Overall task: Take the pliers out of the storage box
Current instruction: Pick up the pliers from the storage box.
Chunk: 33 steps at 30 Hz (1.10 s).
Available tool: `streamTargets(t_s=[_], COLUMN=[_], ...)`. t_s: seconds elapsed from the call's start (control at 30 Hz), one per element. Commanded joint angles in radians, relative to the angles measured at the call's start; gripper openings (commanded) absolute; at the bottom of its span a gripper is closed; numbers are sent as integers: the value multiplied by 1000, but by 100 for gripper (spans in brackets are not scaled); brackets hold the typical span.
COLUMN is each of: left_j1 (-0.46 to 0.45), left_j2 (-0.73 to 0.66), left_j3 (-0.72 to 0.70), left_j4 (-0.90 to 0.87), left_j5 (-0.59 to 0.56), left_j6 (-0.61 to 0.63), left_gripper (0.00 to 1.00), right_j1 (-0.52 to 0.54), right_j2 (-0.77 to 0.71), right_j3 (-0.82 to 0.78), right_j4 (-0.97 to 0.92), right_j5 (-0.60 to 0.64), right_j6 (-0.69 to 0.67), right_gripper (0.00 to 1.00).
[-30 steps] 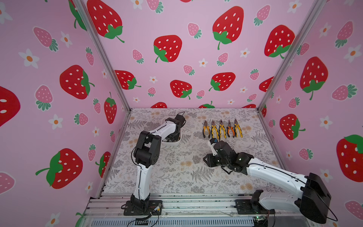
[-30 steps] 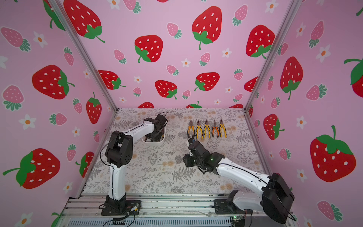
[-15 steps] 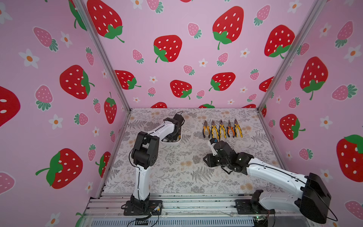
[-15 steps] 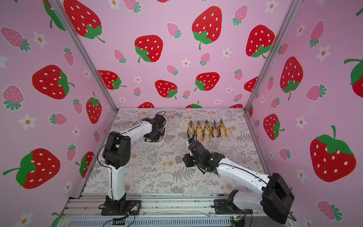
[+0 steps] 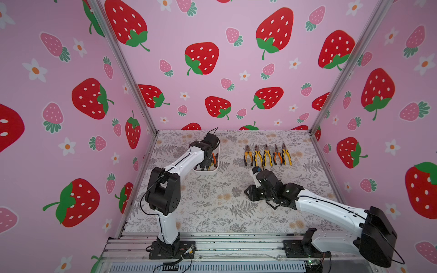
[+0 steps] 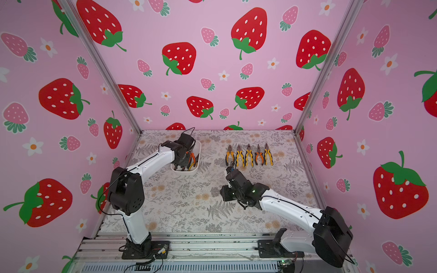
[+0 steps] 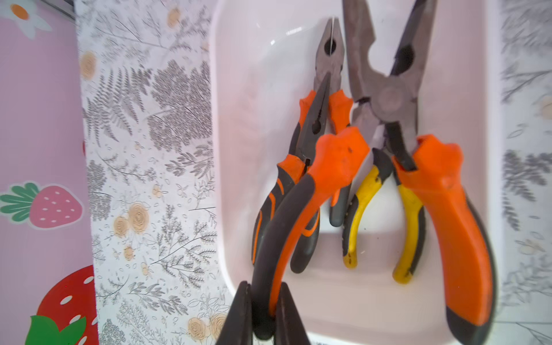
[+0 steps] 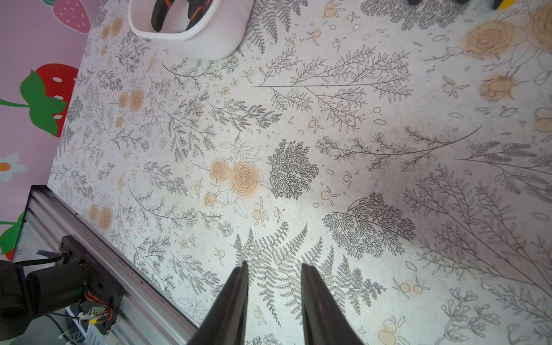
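Your left gripper [image 7: 264, 288] just closed, now clamped on orange pliers [image 7: 337, 155] handle inside storage box [image 7: 239, 119]. Grasp looks secured; lift-out likely next. Right gripper [image 8: 273, 268] parted, empty, idle.

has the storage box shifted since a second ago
No, the storage box sits just as far left of the laid-out pliers row as before.

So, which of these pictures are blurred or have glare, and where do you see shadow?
Left wrist view: the orange-handled pliers gripped by the left gripper look soft, being close to the lens; small glare spots lie on the storage box floor. Right wrist view: the table print is sharp, with a soft grey shadow on it. In both top views, light is even.
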Motion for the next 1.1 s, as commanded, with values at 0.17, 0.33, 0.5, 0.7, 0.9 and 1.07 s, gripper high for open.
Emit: streamTargets(t_s=[0.17, 0.33, 0.5, 0.7, 0.9, 1.07], left_j1=[-56, -128, -214, -278, -350, -391], left_j2=[-225, -332, -398, -447, -481, -488], left_j3=[-98, -200, -275, -359, -419, -436], left_j4=[52, 60, 47, 48, 40, 41], left_j5=[-11, 23, 37, 118, 118, 108], left_j6=[-70, -149, -224, -303, -353, -374], left_gripper=[0, 0, 0, 0, 0, 0], right_j1=[14, 24, 29, 34, 40, 50], right_j2=[65, 137, 173, 199, 224, 251], right_j3=[175, 286, 322, 332, 334, 345], right_j4=[-56, -142, -177, -186, -200, -204], right_j5=[-2, 38, 71, 71, 78, 73], right_j6=[-10, -13, 9, 24, 36, 42], right_gripper=[34, 32, 32, 32, 32, 32])
